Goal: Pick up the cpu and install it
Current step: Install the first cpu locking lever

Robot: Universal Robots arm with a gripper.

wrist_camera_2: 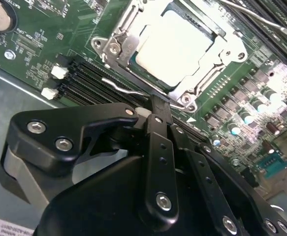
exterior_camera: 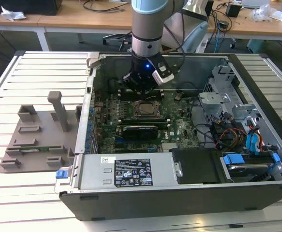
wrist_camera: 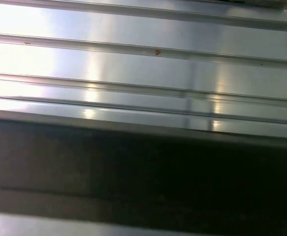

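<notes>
In the exterior view the arm [exterior_camera: 149,29] comes down almost straight from above into the open computer case [exterior_camera: 179,193], which lies on its side on a slatted table [exterior_camera: 34,77]. Its wrist ends low over the motherboard [exterior_camera: 179,125], near the case's far wall, with a blue light lit on it. The gripper [exterior_camera: 141,88] hangs just behind the socket [exterior_camera: 145,109], close above the board. The cpu sits in that socket as a pale square inside the frame. On the exterior view's left, outside the case, a grey fixture tray [exterior_camera: 34,140] rests on the table. A power supply [exterior_camera: 128,170] with a label fills the near wall of the case, and drive bays [exterior_camera: 242,121] with blue clips stand on the exterior view's right.

In the second wrist view the gripper [wrist_camera_2: 155,110] points down toward the board, its black linkages filling the foreground. The fingers [wrist_camera_2: 159,109] appear drawn together, with nothing between them. Their tip stands just beside the near edge of the socket frame [wrist_camera_2: 118,46], by a thin wire lever [wrist_camera_2: 121,87]. The cpu [wrist_camera_2: 175,44] lies flat in the socket, silvery-white top up, apart from the gripper. Black memory slots [wrist_camera_2: 84,81] run beside the frame.

In the first wrist view, bright metal slats [wrist_camera: 133,64] run across, with a dark band [wrist_camera: 143,167] beneath them.
</notes>
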